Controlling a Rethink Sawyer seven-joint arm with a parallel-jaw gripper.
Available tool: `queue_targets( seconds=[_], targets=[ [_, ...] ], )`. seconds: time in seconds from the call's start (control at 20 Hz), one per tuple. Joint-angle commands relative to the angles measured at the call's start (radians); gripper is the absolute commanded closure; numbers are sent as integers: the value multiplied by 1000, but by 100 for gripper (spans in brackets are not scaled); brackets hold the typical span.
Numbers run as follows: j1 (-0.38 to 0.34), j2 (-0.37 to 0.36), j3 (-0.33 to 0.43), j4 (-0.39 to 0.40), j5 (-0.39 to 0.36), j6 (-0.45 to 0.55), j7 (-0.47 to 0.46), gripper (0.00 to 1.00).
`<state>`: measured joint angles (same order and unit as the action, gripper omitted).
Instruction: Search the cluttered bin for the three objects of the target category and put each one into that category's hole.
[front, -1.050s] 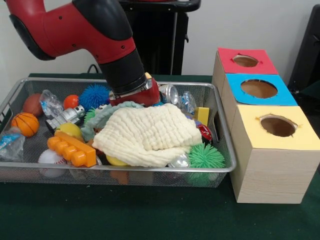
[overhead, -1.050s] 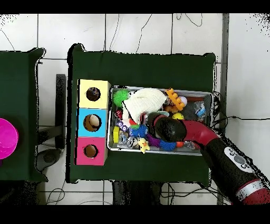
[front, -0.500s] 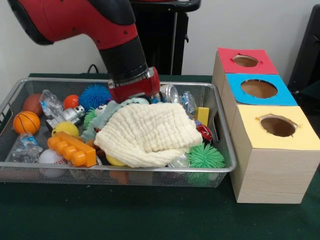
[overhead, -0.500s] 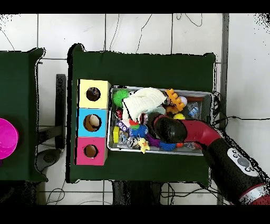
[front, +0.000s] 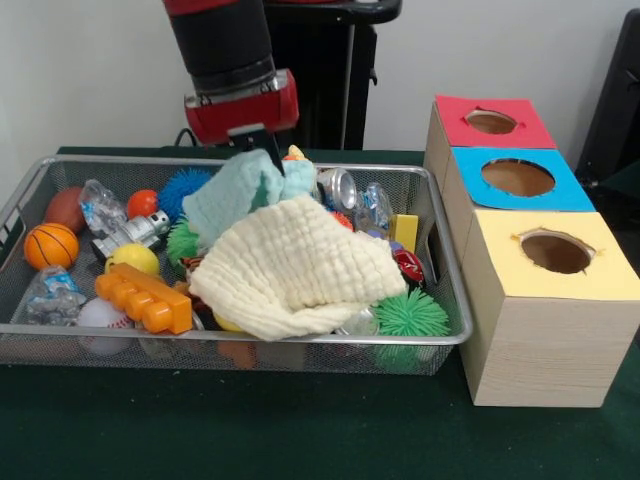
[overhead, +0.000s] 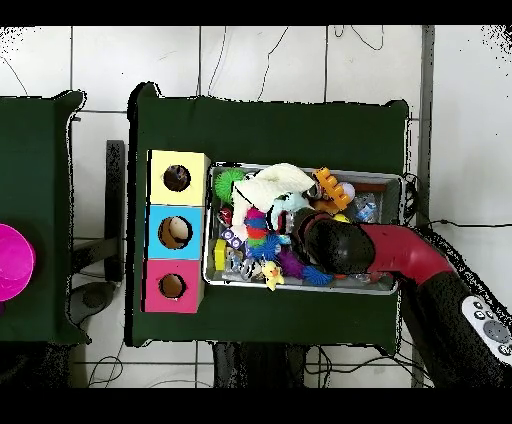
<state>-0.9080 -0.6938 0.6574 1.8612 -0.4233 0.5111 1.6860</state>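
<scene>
- Teal cloth (front: 245, 190) hangs bunched just below the gripper (front: 262, 150), apparently pinched and lifted to uncover the bin (front: 60, 345).
- Cream cloth (front: 300, 265), lower and in front, drapes over the toys.
- Fingers are hidden by fabric; I think they're clamped.
- Three holed boxes (front: 545, 270) stand well off sideways.

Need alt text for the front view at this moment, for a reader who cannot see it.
The red and black arm's gripper lifts a light teal cloth above a wire mesh bin crowded with toys, a cream cloth, balls and an orange block. Beside the bin stand three boxes with holes on top: red, blue and yellow.
</scene>
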Motion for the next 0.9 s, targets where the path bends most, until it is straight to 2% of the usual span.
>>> queue_targets(
  seconds=[0.05, 0.25, 0.45, 0.65, 0.9],
  targets=[
    [-18, -133, 39, 11, 58, 162, -54, 100],
    [-15, -163, 14, -5, 25, 202, -95, 100],
    [-9, -186, -23, -57, -50, 265, -159, 100],
    [-22, -157, -26, -119, -129, 263, -213, 100],
    [-32, -106, -22, -175, -243, 210, -250, 100]
  ],
)
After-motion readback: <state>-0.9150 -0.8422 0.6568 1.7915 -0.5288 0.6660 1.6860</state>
